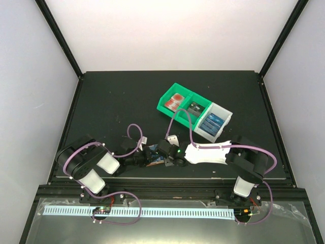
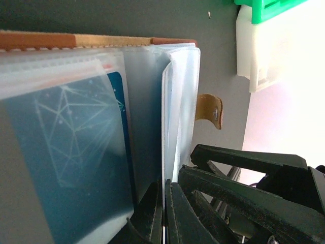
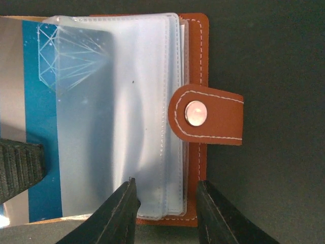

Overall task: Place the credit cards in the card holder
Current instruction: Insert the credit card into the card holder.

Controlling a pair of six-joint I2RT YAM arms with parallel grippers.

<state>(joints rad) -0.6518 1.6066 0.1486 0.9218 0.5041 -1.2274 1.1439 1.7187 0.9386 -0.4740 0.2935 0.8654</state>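
A: Card holder point(image 3: 195, 56): reddish-brown leather, pale stitching along the edge. Same on the snap tab point(image 3: 213, 114), silver stud at centre.
B: Confirmed. Clear sleeves point(image 3: 137, 112) inside, milky, faintly bluish. Behind them a blue card point(image 3: 45, 101): fine pale-line geometric web, grey band at its left.
A: Just right of the middle: green bin point(image 1: 167, 96). Red cards point(image 1: 175, 102) with pale marks in its left compartment, a dark card point(image 1: 195, 108) in the right one.
B: Just right of that, pale grey bin point(image 1: 223, 110); blue cards point(image 1: 212, 122) with lighter streaks.
A: Table point(image 1: 117, 101) matt black, a few pale specks.
B: Left gripper point(image 2: 163, 213) and right gripper point(image 3: 167, 213) black. Cables point(image 1: 133, 127) purple.
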